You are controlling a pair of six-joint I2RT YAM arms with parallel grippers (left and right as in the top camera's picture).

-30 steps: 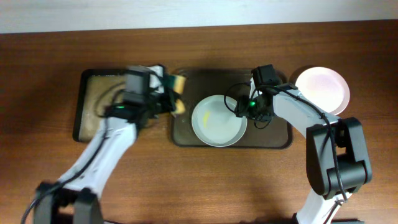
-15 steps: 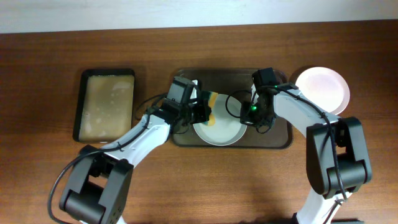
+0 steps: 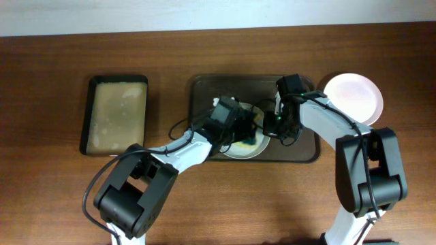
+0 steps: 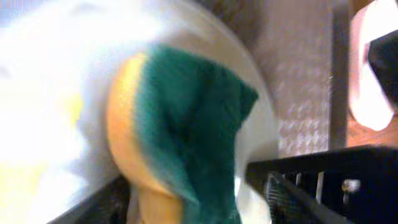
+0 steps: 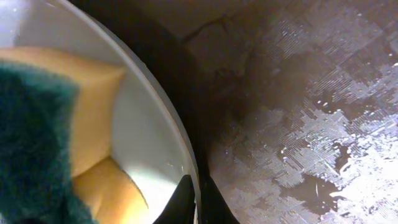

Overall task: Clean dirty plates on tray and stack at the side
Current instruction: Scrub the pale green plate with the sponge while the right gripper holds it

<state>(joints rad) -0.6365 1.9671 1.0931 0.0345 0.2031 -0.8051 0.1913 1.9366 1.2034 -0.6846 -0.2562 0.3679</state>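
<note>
Since scrubbing looks yet to begin, tray (image 3: pixel 303 148) bears dirty plate (image 3: pixel 240 152) at centre, clean plate (image 3: pixel 352 97) off tray at 2 o'clock; left gripper (image 3: pixel 246 131) is open around sponge (image 4: pixel 186 124), right gripper (image 5: pixel 198 198) pinches dirty plate's rim at 3 o'clock; press flat, circle smears, brace rim

Two arms of white smooth shells and black round joints: left arm (image 3: pixel 174 151), right arm (image 3: pixel 327 121). Large black blocks at the shoulders. Thin black cables (image 3: pixel 178 126) in loops near both wrists. Small green light (image 3: pixel 278 120) on the right wrist. Black boxy camera (image 3: pixel 291 84) beside it. Right fingers (image 5: pixel 214 210) black, pointed, matte.
</note>
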